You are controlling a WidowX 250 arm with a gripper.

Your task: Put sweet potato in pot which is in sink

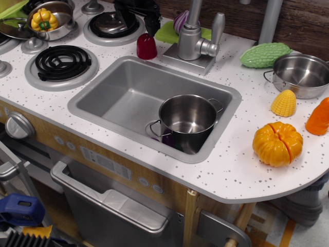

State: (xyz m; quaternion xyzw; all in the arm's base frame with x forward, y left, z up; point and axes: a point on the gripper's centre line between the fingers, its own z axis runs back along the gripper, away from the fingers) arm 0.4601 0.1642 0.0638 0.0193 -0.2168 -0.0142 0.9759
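Note:
The dark red sweet potato (146,46) stands upright on the white counter just behind the sink's (103,103) far rim, left of the faucet. The shiny steel pot (187,121) with two loop handles stands empty in the sink's front right corner. My black gripper (145,27) hangs just above and slightly behind the sweet potato. Its fingers look apart and hold nothing. One fingertip (152,28) points down over the sweet potato's top. The rest of the gripper is cut off by the top edge.
The faucet (193,36) rises right of the sweet potato, with a purple onion (181,21) on a green board behind it. Stove burners (62,63) and a bowl with a yellow pepper (46,19) are left. A steel pan (303,74), corn (284,103), pumpkin (277,144) and orange toy (318,118) are right.

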